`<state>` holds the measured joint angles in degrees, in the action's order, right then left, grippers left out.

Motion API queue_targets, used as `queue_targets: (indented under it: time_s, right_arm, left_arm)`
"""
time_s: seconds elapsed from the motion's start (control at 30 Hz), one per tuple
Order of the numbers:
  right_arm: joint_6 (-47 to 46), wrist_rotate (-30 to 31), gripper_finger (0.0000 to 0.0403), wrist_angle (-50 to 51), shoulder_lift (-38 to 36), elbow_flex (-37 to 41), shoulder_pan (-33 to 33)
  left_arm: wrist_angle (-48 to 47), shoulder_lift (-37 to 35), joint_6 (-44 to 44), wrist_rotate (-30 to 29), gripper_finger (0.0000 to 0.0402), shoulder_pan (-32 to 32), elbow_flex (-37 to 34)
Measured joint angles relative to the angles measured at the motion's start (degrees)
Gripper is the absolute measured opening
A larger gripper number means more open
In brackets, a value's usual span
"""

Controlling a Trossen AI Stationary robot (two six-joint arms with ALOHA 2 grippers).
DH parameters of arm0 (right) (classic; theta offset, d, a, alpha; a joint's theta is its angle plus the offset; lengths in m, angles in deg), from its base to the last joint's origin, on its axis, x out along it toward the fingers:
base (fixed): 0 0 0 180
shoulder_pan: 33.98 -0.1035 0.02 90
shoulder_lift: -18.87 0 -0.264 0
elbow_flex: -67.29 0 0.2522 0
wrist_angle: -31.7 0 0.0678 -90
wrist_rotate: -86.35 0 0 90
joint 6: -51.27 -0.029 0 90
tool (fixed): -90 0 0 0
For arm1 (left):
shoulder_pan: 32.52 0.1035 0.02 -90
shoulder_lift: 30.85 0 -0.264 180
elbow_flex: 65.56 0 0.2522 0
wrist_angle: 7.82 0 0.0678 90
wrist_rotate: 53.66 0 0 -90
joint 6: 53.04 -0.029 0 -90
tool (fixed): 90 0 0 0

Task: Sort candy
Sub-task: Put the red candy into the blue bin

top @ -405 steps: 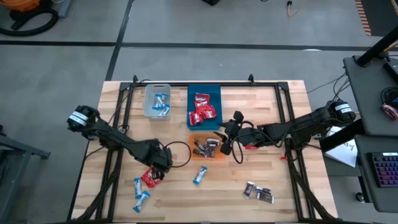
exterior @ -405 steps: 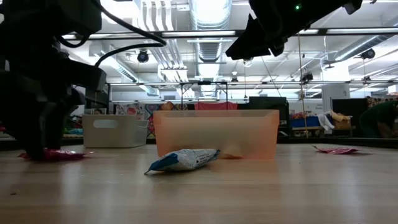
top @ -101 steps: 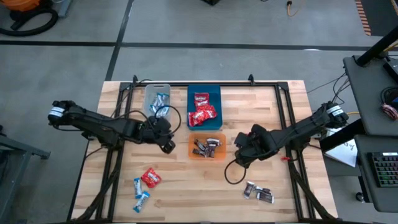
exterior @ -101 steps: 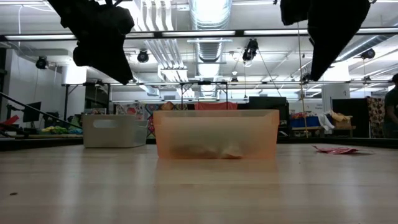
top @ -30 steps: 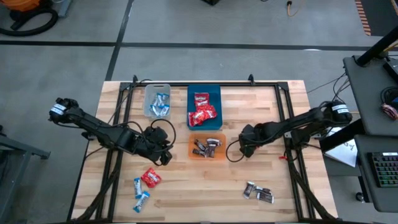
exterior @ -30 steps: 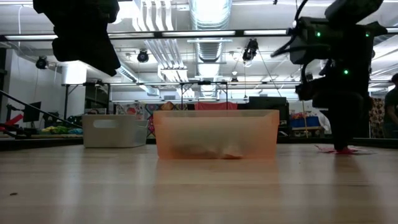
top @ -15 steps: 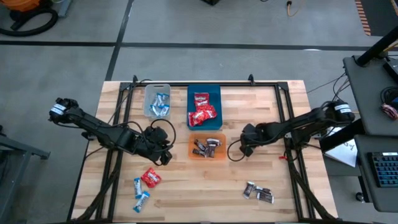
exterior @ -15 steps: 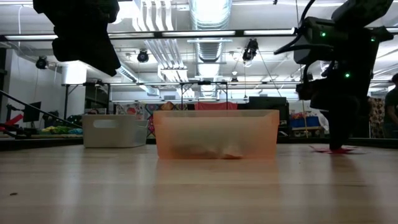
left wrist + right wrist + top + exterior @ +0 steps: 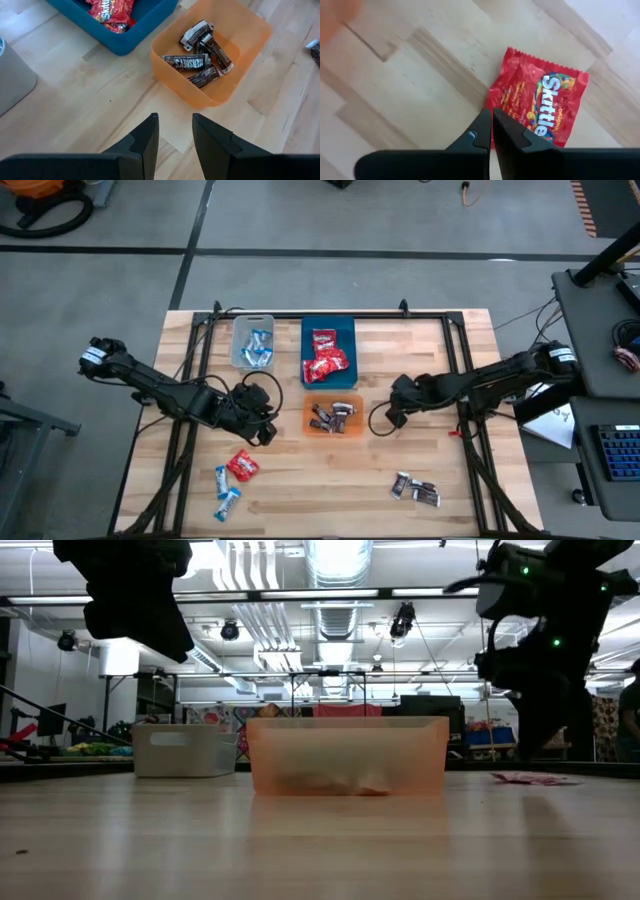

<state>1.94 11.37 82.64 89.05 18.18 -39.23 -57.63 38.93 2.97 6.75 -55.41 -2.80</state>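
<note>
R gripper [image 9: 492, 112] – fingers shut tight, tips meeting at the edge of a red candy [image 9: 540, 107] that sits on the table just right of the orange bin [image 9: 308, 420]. Can't tell if I've actually caught the wrapper: from table height the candy [image 9: 535, 778] looks flat on the wood w/ my gripper above it. So I judge the step in hand is the pick of this red one, grip unconfirmed.

Next move, as I see it – lift a little and check the candy comes up; if it does, carry it over the orange bin to the blue bin [image 9: 305, 330] and drop it. If not, reopen, go lower, pinch again.

L gripper [image 9: 175, 120] hangs open and empty, just left of the orange bin.

Bins:
- orange bin: brown candies [image 9: 333, 415]
- blue bin: red candies [image 9: 325, 360]
- clear bin [image 9: 237, 330]: blue-white candies [image 9: 258, 348]

Loose on the table: a red one [image 9: 240, 467] and two blue-white [image 9: 225, 490] near the front left, brown ones [image 9: 415, 490] front right.
</note>
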Motion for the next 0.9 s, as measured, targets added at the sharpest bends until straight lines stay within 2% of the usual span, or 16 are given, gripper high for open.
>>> queue_targets:
  time_s: [0.2, 0.4, 0.5, 0.73, 0.9]
  right_arm:
    - [1.00, -0.36, 0.0008, 0.11, -4.74, -0.03, 0.04]
    - [-1.68, 1.38, 0.0020, 0.03, -6.32, -1.34, 0.16]
    - [-1.45, 0.85, 0.0052, 0.02, -6.22, -2.43, 0.85]
    - [-1.54, 3.24, 0.0154, 0.21, -3.59, -3.76, 4.48]
    - [-0.61, 3.04, 0.0193, 0.30, 0.04, -3.42, 7.22]
  left_arm:
    - [0.00, 0.00, 0.00, -0.04, 0.0102, 0.00, -0.02]
    - [0.00, 0.00, -0.02, -0.12, 0.0102, 0.00, -0.02]
    - [-0.02, 0.00, -0.02, -0.70, 0.0102, 0.00, -0.02]
    - [-0.02, 0.00, -1.73, -1.38, 0.0102, 0.00, -0.04]
    - [-0.04, 0.00, -1.75, -1.39, 0.0102, 0.00, -0.04]
